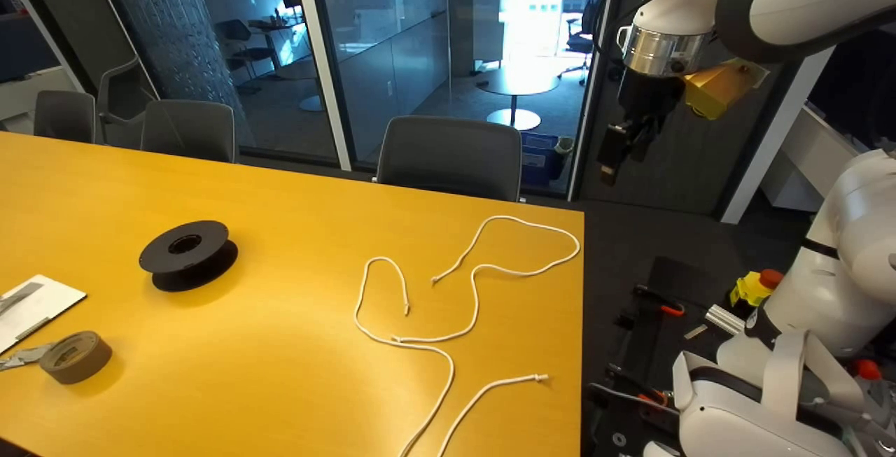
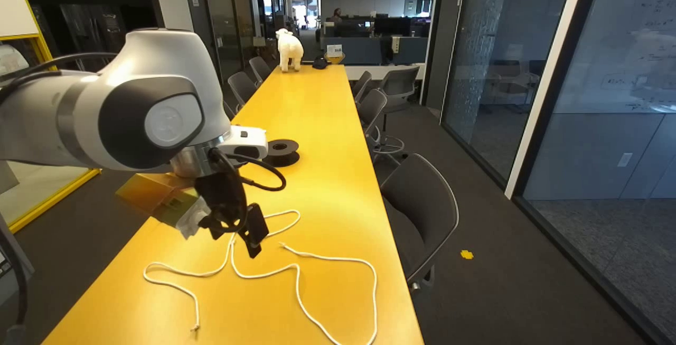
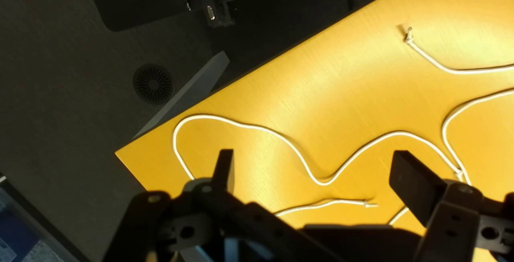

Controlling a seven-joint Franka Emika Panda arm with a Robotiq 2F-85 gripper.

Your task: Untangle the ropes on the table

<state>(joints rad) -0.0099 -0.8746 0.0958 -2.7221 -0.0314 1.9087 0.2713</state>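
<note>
Hand (image 3: 315, 167): raised clear of the ropes (image 1: 477, 299), fingers set well apart. Ropes: lying in loose curves on the yellow surface (image 1: 294, 296), near its end, one tip touching another strand. Background handwriting (image 2: 623, 80): too faint to read.

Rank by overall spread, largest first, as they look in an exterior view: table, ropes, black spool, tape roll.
1. Table, running out of view
2. Ropes, taken together, though thin
3. Black spool
4. Tape roll, seemingly nearer the camera, yet smaller
</note>
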